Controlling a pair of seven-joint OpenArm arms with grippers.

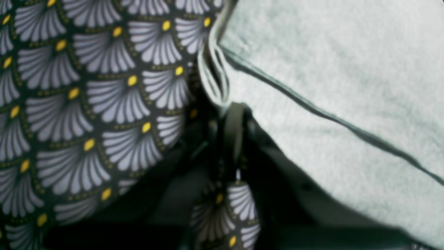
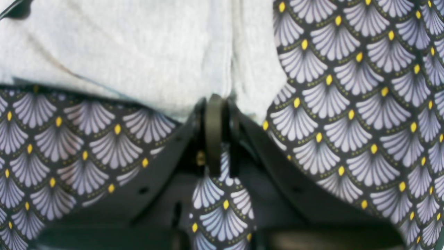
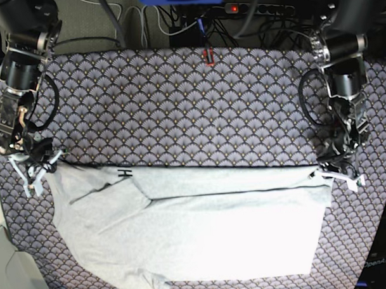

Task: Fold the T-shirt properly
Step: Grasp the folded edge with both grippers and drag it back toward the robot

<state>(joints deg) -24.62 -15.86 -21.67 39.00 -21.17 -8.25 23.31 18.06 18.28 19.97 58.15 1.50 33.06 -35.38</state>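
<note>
The light grey T-shirt lies folded over on the tablecloth, plain side up, its fold line running left to right. A sleeve sticks out at the near left. My left gripper is at the fold's right end. In the left wrist view this gripper is shut on the layered corner of the T-shirt. My right gripper is at the fold's left end. In the right wrist view that gripper is shut on the edge of the T-shirt.
The purple fan-patterned tablecloth covers the whole table. Cables and a power strip run behind the far edge, near a small red item. A pale floor strip shows at the near left.
</note>
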